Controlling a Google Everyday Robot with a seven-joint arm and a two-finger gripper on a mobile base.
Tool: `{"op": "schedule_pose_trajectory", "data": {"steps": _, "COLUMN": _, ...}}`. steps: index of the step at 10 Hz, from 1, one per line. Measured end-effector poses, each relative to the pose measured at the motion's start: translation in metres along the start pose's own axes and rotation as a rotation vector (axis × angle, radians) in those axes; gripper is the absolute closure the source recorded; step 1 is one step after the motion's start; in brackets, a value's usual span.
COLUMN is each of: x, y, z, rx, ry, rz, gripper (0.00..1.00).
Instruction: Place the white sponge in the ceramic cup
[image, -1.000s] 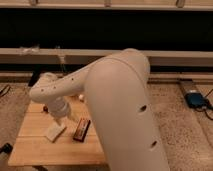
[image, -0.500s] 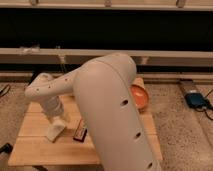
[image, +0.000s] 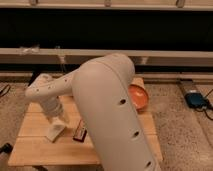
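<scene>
Bowl (image: 139, 97): orange, partly hidden by arm (image: 107, 110) | gripper (image: 56, 121): at sponge (image: 54, 133), state cannot be told | bar (image: 80, 131): just beside sponge, on table (image: 30, 145)

Hand (image: 58, 122) at white sponge (image: 54, 132) — blurred

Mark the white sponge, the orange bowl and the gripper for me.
white sponge (image: 54, 134), camera view, lower flat face.
orange bowl (image: 140, 97), camera view, inner wall.
gripper (image: 59, 121), camera view, tip over the sponge.
</scene>
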Motion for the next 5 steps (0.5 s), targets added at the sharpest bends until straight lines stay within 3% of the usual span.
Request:
{"op": "schedule_pose_trajectory", "data": {"steps": 4, "x": 0.000, "y": 0.002, "z": 0.000, "rx": -0.005, "ry": -0.003, "rz": -0.003, "gripper": 0.35}}
{"op": "schedule_pose_trajectory", "data": {"steps": 5, "x": -0.003, "y": 0.011, "z": 0.000, "rx": -0.049, "ry": -0.021, "rz": -0.011, "gripper": 0.35}}
